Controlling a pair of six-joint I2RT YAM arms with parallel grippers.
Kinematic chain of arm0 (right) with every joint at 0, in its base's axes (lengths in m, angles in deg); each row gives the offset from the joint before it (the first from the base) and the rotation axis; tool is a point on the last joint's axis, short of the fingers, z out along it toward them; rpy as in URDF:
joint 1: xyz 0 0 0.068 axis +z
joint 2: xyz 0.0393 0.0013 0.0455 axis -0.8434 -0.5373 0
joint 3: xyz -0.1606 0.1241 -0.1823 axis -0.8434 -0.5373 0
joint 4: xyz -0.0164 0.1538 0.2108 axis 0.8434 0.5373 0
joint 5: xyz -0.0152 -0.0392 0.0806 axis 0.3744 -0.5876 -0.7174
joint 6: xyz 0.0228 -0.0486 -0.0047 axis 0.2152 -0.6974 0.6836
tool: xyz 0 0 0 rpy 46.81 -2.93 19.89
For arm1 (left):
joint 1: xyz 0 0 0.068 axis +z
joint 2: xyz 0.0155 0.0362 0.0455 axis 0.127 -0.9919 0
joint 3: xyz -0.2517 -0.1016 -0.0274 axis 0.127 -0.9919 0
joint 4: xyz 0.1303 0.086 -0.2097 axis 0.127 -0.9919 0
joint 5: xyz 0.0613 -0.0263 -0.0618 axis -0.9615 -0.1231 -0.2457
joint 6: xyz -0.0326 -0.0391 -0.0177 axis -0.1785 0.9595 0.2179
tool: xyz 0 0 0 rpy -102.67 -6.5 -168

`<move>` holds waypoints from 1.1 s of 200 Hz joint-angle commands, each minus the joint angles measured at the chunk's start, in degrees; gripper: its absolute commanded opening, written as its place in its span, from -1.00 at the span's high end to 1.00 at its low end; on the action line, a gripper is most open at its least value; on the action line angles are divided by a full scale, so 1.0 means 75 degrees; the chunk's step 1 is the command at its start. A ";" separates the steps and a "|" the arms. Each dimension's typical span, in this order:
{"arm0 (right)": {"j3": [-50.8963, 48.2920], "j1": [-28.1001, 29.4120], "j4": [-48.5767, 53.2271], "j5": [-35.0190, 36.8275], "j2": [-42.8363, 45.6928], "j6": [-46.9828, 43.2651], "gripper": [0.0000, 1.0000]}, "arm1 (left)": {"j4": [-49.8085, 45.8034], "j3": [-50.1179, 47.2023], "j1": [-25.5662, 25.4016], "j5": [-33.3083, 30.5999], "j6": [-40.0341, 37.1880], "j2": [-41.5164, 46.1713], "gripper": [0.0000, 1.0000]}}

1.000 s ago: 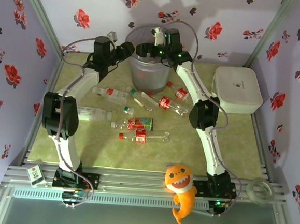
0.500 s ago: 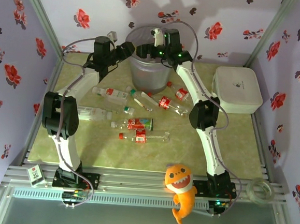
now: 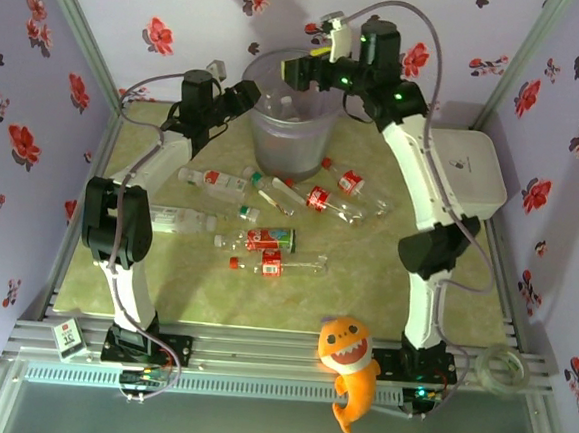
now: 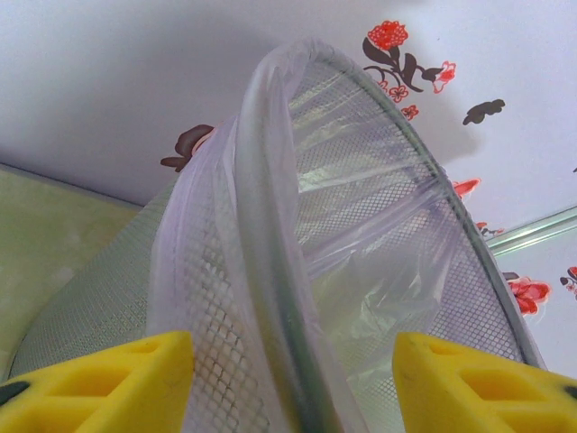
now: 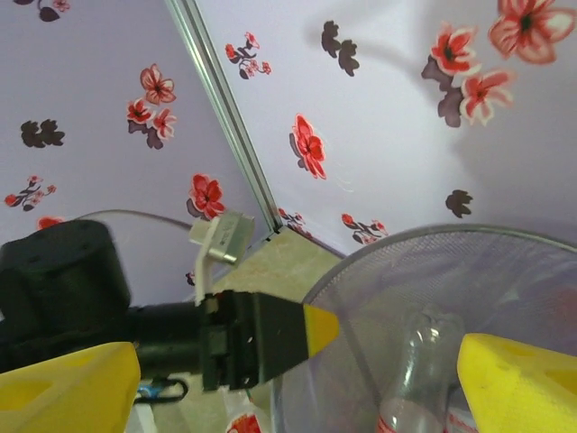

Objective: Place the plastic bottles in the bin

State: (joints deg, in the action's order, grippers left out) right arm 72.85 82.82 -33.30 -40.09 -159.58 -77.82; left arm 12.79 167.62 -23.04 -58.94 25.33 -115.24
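hanging above the far side of the bin [image 3: 290,154], your right gripper [image 3: 299,69] is standing wide open with nothing between its yellow fingers. from its wrist camera you are looking down into the bin, where one clear bottle [image 5: 422,365] is standing neck-up against the inner wall. your left gripper [image 3: 251,91] is reaching in from the left at rim height. its jaws are sitting about half open, straddling the bin's lined rim with one finger on each side and a gap showing between each finger and the rim, so it is gripping nothing. spreading out from the bin's foot toward you, the other plastic bottles [image 3: 268,239] are lying on their sides on the green table [image 3: 365,283], scattered near one another, most wearing red labels. a white lidded box [image 3: 472,186] is sitting to the right of the bin, partly covered by your right arm, and an orange toy fish [image 3: 348,360] is perching at the near edge.
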 commanded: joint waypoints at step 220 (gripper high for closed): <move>-0.5879 -0.0091 0.2434 0.3473 0.0604 -0.4090 -0.65 | -0.1238 0.0002 -0.0062 0.0145 -0.0565 -0.0165 -0.21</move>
State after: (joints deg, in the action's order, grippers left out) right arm 26.38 80.72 -16.82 -15.44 -152.23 -103.02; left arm 10.82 168.49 -23.04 -58.79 23.63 -115.24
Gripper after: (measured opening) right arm 0.849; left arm 0.608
